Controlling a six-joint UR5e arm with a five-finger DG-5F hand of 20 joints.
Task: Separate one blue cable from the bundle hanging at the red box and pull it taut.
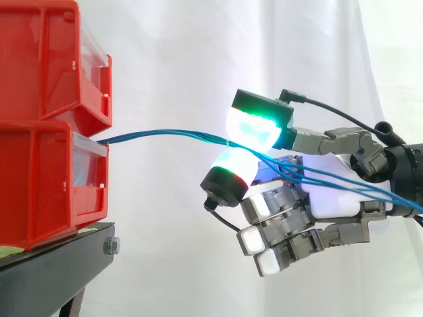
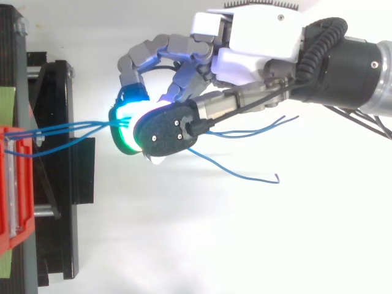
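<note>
We find the hand (image 1: pixel 334 201) reaching level toward the red bins (image 1: pixel 46 132). Two glowing pads (image 1: pixel 254 129) pinch the blue cables (image 1: pixel 165 133); the other fingers curl beneath.

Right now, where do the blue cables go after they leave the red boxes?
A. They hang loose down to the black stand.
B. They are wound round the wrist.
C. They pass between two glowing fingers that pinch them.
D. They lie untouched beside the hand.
C: the blue cables run from the red boxes into the pinch of two fingers of the hand, and their loose ends trail out behind it.
</note>
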